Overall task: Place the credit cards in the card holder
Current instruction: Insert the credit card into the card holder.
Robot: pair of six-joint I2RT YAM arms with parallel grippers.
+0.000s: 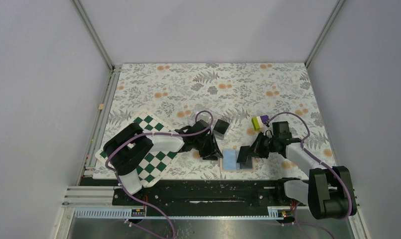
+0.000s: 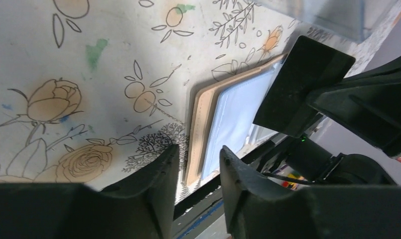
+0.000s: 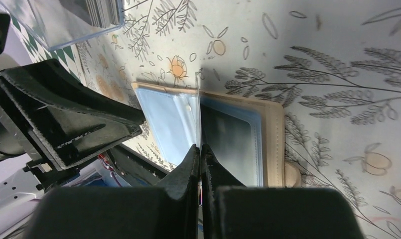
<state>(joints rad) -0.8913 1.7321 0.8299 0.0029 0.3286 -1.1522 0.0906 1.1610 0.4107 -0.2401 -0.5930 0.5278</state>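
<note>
Tan card holder (image 3: 275, 142), R gripper (image 3: 200, 148) pinching black card

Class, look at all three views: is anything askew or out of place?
The chequered board lies diagonal to the table edges. Over the open card holder, one black card stands tilted, pinched by the right gripper.
</note>
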